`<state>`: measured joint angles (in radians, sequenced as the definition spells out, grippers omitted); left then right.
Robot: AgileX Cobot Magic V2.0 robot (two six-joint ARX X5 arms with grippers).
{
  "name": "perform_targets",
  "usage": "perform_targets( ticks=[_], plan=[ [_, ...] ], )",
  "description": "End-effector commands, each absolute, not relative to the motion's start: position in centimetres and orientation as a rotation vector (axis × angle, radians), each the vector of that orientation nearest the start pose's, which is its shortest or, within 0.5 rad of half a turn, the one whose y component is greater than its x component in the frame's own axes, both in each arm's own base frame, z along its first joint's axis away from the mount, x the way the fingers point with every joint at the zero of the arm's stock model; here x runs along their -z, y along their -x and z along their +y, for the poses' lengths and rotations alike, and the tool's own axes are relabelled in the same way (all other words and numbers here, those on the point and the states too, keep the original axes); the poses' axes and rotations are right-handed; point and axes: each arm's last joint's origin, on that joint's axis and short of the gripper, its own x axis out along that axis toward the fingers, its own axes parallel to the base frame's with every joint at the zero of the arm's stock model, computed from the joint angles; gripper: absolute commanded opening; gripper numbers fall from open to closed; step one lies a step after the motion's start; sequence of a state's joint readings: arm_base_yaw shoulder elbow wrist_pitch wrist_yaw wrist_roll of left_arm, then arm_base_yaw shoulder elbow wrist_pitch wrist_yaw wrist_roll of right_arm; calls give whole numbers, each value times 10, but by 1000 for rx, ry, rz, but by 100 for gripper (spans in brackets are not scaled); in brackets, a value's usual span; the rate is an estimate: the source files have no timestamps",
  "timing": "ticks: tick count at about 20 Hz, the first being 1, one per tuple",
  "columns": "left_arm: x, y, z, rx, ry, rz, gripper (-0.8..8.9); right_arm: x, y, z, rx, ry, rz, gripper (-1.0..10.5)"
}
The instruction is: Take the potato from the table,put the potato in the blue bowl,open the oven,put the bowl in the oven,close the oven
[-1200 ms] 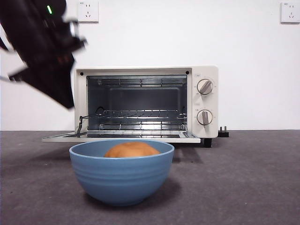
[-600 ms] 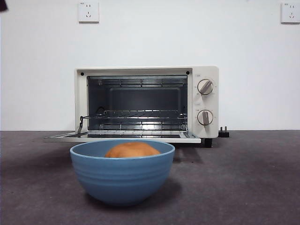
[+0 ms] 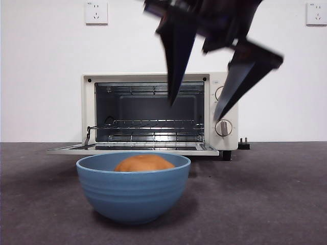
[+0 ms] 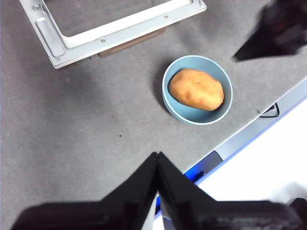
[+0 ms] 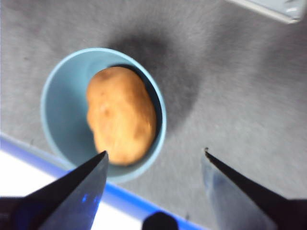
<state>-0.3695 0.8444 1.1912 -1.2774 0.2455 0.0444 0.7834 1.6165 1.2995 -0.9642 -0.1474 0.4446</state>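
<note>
— What has just changed? We see the right hand enter the upper middle of the front frame, dark and blurred, its jaws spread wide and holding nothing; half a second ago that frame showed no arm at all, and a second ago a different dark arm filled the upper left. The left hand now hangs high over the desk, jaws pressed together.

— And for the task? We judge the oven step done, its door flat on the desk, so carrying the blue bowl inside comes next.

— Where is the potato? It lies in the bowl, at lower centre of the front frame, before the open door. In the right wrist frame its long axis runs from upper left to lower right.
</note>
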Motion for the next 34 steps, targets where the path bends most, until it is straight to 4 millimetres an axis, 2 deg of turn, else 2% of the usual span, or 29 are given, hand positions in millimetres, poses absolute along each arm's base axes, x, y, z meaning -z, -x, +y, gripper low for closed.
perform_targets(
  ticks=[1, 11, 18, 19, 21, 22, 24, 26, 29, 34],
  plan=[
    [-364, -98, -46, 596, -110, 930, -6, -236, -224, 229, -478, 75, 1426, 324],
    [-364, -92, -43, 594, -111, 935, -6, -216, -237, 232, -421, 77, 1446, 318],
    [-364, -92, -43, 594, -111, 935, -6, -193, -245, 237, -414, 83, 1508, 311],
    [-364, -92, -43, 594, -111, 935, -6, -192, -245, 238, -414, 83, 1506, 278],
    [-364, -92, -43, 594, -111, 934, -6, -192, -246, 239, -411, 68, 1497, 87],
    [-364, -92, -43, 594, -111, 935, -6, -192, -246, 238, -404, 63, 1499, 59],
    [-364, -92, -43, 594, -111, 935, -6, -191, -246, 237, -397, 66, 1518, 58],
    [-364, -92, -43, 594, -112, 934, -6, -191, -246, 236, -392, 69, 1526, -16],
    [-364, -92, -43, 594, -112, 934, -6, -191, -245, 236, -377, 62, 1536, -16],
    [-365, -93, -44, 595, -112, 928, -6, -197, -245, 238, -307, -69, 1577, -16]
  ],
)
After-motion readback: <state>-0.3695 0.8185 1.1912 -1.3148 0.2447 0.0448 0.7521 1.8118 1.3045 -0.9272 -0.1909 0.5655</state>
